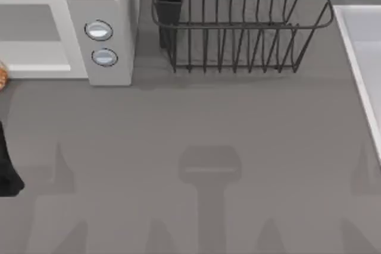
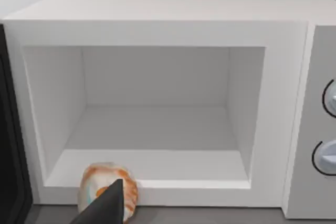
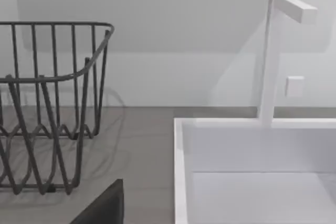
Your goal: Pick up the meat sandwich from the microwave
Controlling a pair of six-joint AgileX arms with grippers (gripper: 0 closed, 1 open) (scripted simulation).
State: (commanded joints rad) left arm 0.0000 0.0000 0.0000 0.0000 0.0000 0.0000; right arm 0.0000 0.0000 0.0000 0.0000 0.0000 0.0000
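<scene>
Sandwich-wise, the meat sandwich (image 2: 107, 190) sits at my left gripper's (image 2: 107, 205) tip, outside the microwave (image 2: 157, 19) cavity's front lip. I cannot tell whether it's clamped; I'd confirm grip, then lift straight, clear of the sill.

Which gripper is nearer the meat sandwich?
Left. The left gripper sits right at the meat sandwich, outside the microwave opening. The right gripper faces the dish rack and sink.

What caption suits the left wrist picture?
Meat sandwich at the open microwave's front edge, left hand's finger before it.
</scene>
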